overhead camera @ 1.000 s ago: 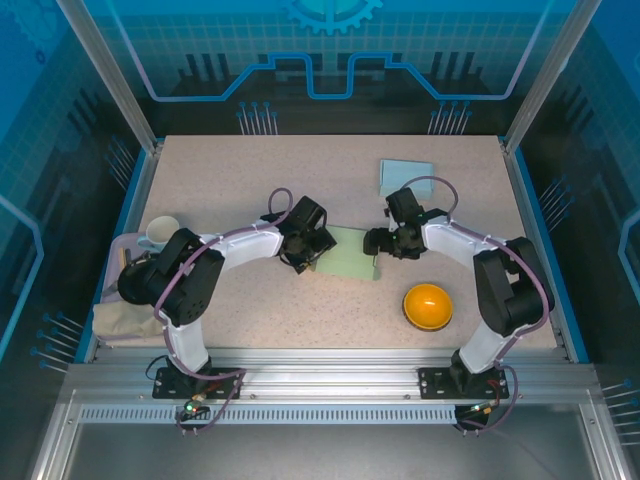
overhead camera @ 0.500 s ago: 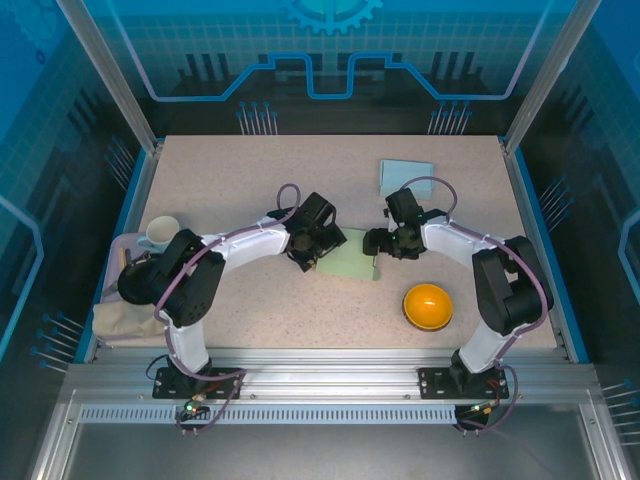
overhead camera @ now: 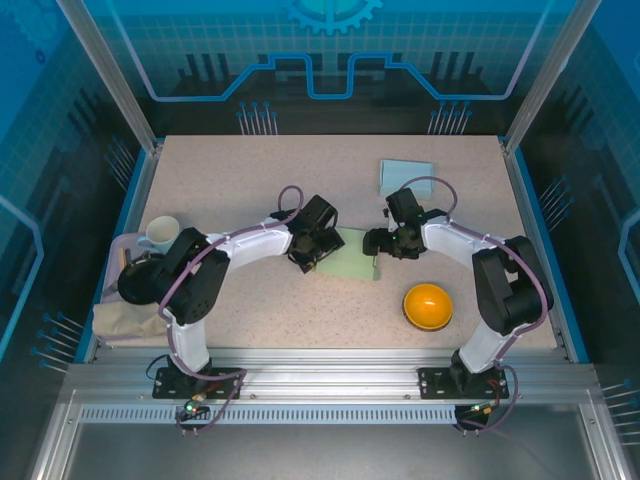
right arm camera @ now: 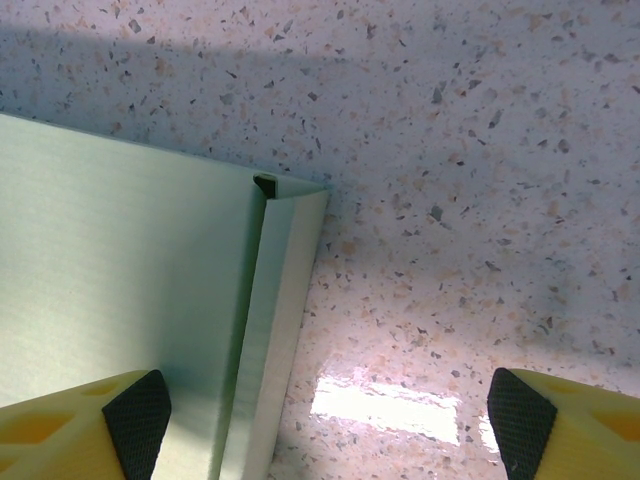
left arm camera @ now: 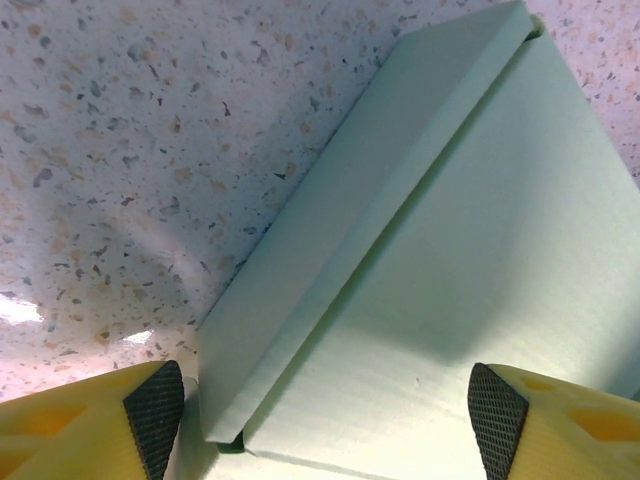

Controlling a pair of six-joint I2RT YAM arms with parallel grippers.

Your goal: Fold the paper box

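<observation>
Paper box (overhead camera: 355, 255) lies mid-table, pale green, between the two arms. Its narrow side flaps are creased and standing.

Change over the last second: left gripper (overhead camera: 316, 243) slid from just off the box's near-left corner up onto its left edge. Right gripper (overhead camera: 378, 243) hasn't moved and stays parked at the box's right edge. The box itself looks unshifted.

In the left wrist view the left gripper (left arm camera: 325, 420) is released, jaws spread wide. The left flap and part of the box's panel (left arm camera: 440, 260) lie in the gap. One pad (left arm camera: 155, 405) is just beside the flap's corner; can't tell if it touches. In the right wrist view the right gripper (right arm camera: 330, 425) is also released and straddles the right flap (right arm camera: 285, 330), holding nothing.

Likely meaning: both claws are now lined up on opposite flaps, so the pinch of the side walls comes next. Fold well under way.

Off-task: orange bowl (overhead camera: 427, 305) near the right arm, blue sheet (overhead camera: 405, 177) toward the table's far-right, cup (overhead camera: 160, 233) at the left edge.
</observation>
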